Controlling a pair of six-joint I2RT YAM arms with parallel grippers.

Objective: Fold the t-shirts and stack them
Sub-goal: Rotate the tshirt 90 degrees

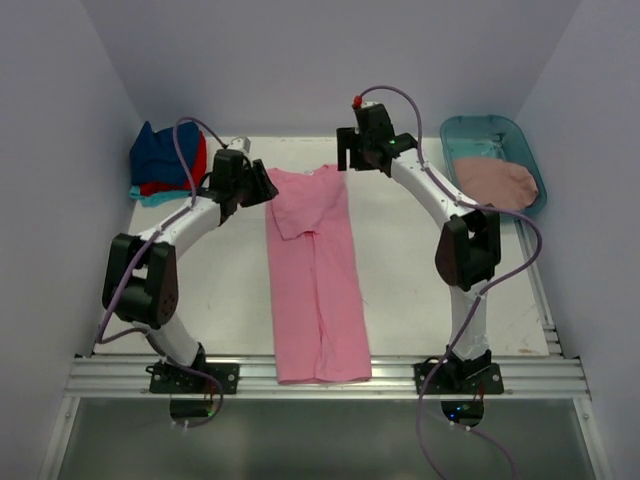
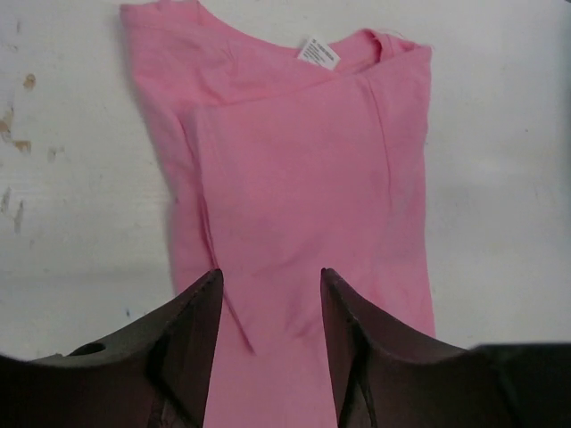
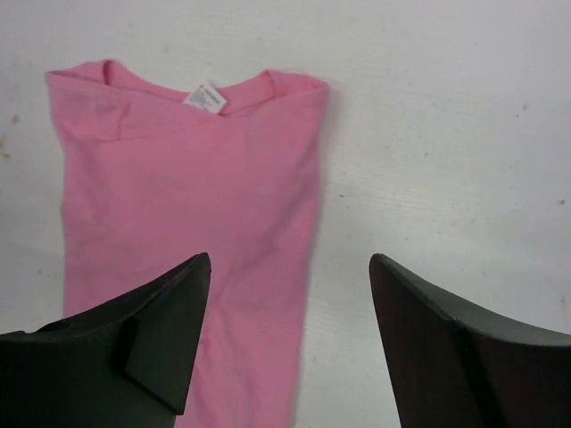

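One white, unreadable neck tag [image 2: 319, 52] inside pink t-shirt [image 2: 303, 178]

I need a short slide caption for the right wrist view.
Open right gripper at the edge of a pink t-shirt folded lengthwise on the table.

Soft, even overhead light fills all 3 views, leaving the white table [image 1: 420, 260] bright without glare. Shadows are faint, just a thin grey edge along the pink t-shirt [image 3: 196, 196] in the right wrist view. Both wrist views are slightly soft, and the near gripper fingers [image 2: 192, 357] are dark, blurred and underexposed.
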